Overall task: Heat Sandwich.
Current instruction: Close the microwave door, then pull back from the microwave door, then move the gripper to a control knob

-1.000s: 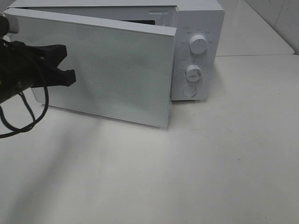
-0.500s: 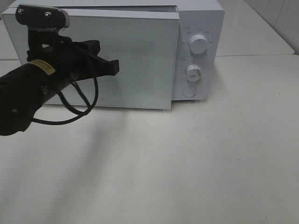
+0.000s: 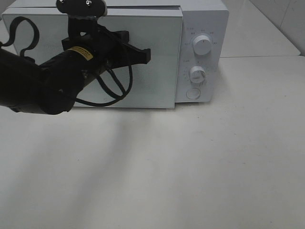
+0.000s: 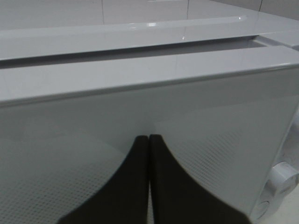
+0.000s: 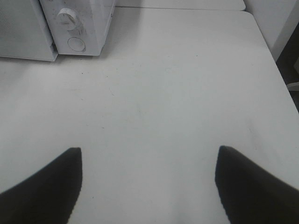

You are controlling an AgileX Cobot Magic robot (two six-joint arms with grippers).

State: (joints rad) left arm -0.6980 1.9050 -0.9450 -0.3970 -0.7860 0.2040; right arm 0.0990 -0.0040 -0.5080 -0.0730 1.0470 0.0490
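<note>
- My left tool (image 3: 145, 55) sits in the upper middle of the overhead frame. Its two fingers are pressed together with nothing between them, and the tips are against the microwave door (image 3: 162, 71).
- The left wrist view agrees: the closed tips (image 4: 148, 140) meet the frosted door panel just below its top edge.
- The door is still slightly ajar, standing out from the body of the microwave (image 3: 205, 19). A visible gap runs along its top edge, and the latch has not caught yet.
- The sandwich shows in none of my views. The desk (image 3: 190, 167) in front is bare, so I judge it is inside the oven, but the door panel hides it and I cannot confirm that.
- My right tool (image 5: 149, 150) is spread wide and holds nothing. It hangs over bare desk, with the control panel at the upper left of its wrist frame, and it is out of the overhead shot.
- By my reckoning loading is done and closing the door is near its end.
- What is left is to finish closing the door, then the heating itself. The upper knob (image 3: 202, 46), lower knob (image 3: 197, 74) and round button (image 3: 192, 93) have no tool on them.
</note>
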